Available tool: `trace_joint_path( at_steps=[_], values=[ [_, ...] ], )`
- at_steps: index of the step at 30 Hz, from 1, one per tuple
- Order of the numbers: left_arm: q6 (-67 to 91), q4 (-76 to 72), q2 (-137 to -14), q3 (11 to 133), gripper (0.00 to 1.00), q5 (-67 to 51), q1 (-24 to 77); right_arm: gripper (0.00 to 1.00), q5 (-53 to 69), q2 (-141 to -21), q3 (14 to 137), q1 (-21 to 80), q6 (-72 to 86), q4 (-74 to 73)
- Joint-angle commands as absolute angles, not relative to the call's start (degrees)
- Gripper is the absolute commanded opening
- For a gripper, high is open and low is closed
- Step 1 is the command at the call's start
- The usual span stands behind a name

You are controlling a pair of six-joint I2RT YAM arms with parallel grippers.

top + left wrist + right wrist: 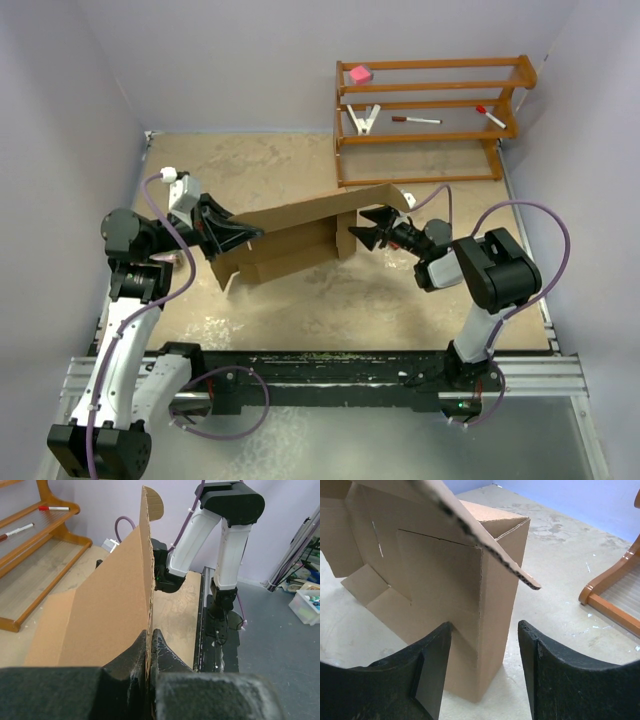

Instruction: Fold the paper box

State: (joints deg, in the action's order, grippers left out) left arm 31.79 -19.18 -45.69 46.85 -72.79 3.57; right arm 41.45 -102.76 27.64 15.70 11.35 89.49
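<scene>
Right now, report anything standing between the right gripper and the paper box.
Nothing visible does. The right gripper is open and faces the paper box at its near corner; a raised flap only overhangs above. The left gripper is shut on a flap.

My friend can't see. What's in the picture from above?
A half-folded brown paper box sits on the table. The left pincer pinches its raised flap, and the right pincer is open at the other end. A wooden rack stands behind.

In the right wrist view we lose the paper box [440, 575] past the upper left edge and the wooden rack [612, 575] off the right; overhead, we cannot name its white item [362, 120].
</scene>
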Motion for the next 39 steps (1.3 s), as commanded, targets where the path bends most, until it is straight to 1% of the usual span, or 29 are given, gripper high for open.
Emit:
trace_joint_path(
  at_steps=[1, 5, 10, 12, 14, 15, 17, 18, 22, 27, 30, 35, 37, 39],
  values=[
    [35.7, -24.3, -45.3, 47.0, 0.04, -73.8, 4.1, 0.58, 40.7, -102.2, 29.0, 16.0, 10.3, 94.0],
    [36.9, -25.6, -45.3, 46.9, 0.04, -73.9, 4.1, 0.49, 41.5, -102.8, 29.5, 16.2, 10.7, 94.1],
    [37.3, -26.0, -45.4, 46.7, 0.04, -73.8, 4.1, 0.35, 43.3, -103.2, 30.0, 16.4, 10.9, 94.1],
    [37.2, -26.1, -45.6, 46.6, 0.04, -73.7, 4.1, 0.32, 43.5, -103.2, 30.2, 16.4, 10.9, 94.1],
    [37.2, -26.2, -45.7, 46.4, 0.04, -73.6, 4.1, 0.34, 43.5, -103.3, 30.3, 16.4, 10.8, 94.2],
    [37.1, -26.2, -45.7, 46.4, 0.04, -73.6, 4.1, 0.38, 43.3, -103.4, 30.4, 16.4, 10.8, 94.3],
    [37.2, -26.2, -45.9, 46.4, 0.04, -73.6, 4.1, 0.49, 42.4, -103.4, 30.4, 16.4, 10.7, 94.5],
    [37.2, -26.1, -46.0, 46.3, 0.04, -73.6, 4.1, 0.52, 41.9, -103.4, 30.4, 16.4, 10.5, 94.5],
    [37.2, -26.4, -46.4, 46.1, 0.04, -73.6, 4.1, 0.57, 41.1, -103.6, 30.6, 16.4, 9.9, 94.4],
    [37.3, -27.0, -47.1, 45.9, 0.04, -73.4, 4.2, 0.61, 41.6, -105.1, 31.9, 16.6, 9.9, 95.4],
    [37.2, -27.1, -47.5, 45.8, 0.04, -73.4, 4.1, 0.62, 41.9, -106.7, 33.4, 17.0, 10.6, 96.3],
    [36.7, -26.3, -47.7, 45.8, 0.04, -73.3, 4.1, 0.59, 42.7, -108.2, 34.0, 18.0, 11.5, 97.7],
    [36.4, -26.1, -47.9, 45.8, 0.04, -73.1, 4.1, 0.53, 42.9, -108.4, 34.2, 18.3, 11.5, 97.7],
    [36.3, -26.0, -48.0, 45.7, 0.04, -73.0, 4.2, 0.43, 43.2, -108.7, 34.4, 18.5, 11.6, 97.5]
  ],
)
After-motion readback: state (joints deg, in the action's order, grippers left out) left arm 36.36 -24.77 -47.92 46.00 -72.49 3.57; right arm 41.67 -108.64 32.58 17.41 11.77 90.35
